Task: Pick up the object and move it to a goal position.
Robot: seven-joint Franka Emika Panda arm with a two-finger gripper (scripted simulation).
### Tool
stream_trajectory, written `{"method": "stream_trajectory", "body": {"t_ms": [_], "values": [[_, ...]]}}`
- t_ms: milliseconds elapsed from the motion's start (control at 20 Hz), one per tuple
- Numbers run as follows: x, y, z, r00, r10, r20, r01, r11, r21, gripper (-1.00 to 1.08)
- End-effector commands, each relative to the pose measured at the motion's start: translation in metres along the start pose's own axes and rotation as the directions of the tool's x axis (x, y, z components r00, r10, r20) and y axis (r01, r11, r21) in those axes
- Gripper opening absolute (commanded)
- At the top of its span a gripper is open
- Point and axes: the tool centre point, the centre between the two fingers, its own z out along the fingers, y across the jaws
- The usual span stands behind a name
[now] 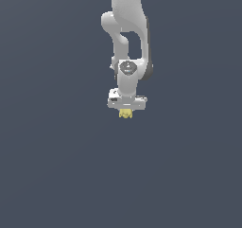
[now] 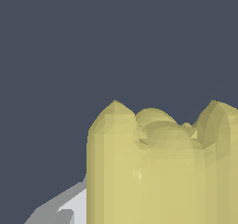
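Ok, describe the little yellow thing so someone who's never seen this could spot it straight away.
Find the white robot arm coming down from the top middle of the exterior view, and follow it to the wide white bar of its tool. Just under that bar sits the yellow lump, the only coloured thing against the plain dark grey, bulgy and much narrower than the bar.

No readable text, labels, brands, numbers or signs in either view. Arm [image 1: 127, 28] surfaces plain white and grey; pale-yellow object [image 2: 162, 167] unmarked; background blank.
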Motion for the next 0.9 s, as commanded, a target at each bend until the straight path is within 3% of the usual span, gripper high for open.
{"method": "stream_trajectory", "body": {"t_ms": [0, 400, 850], "values": [[0.002, 0.001, -0.005, 1.0, 0.0, -0.001, 0.0, 1.0, 0.0, -1.0], [0.016, 0.006, -0.044, 1.0, 0.0, -0.001, 0.0, 1.0, 0.0, -1.0], [0.044, 0.016, -0.12, 1.0, 0.0, 0.0, 0.0, 1.0, 0.0, -1.0]]}}
